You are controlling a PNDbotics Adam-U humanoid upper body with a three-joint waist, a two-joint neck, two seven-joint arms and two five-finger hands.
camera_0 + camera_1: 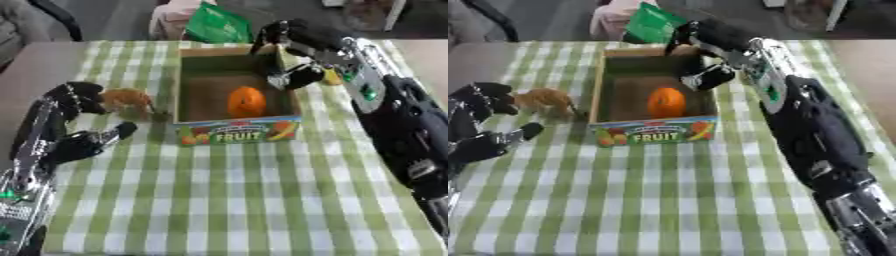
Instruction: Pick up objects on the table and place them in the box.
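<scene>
Green-checked table | cardboard box marked FRUIT, centre-far, orange fruit inside | right hand over box's far right corner, fingers open, contents unclear | left hand spread wide, above the table near brown toy animal left of box

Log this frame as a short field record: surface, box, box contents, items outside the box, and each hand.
surface: table with green-and-white checked cloth
box: open cardboard box, FRUIT printed on its front
box contents: one orange fruit
outside box: orange-brown object on the cloth left of the box
left hand: left hand open beside the orange-brown object
right hand: right hand over the box's far right corner; grip unclear
</scene>
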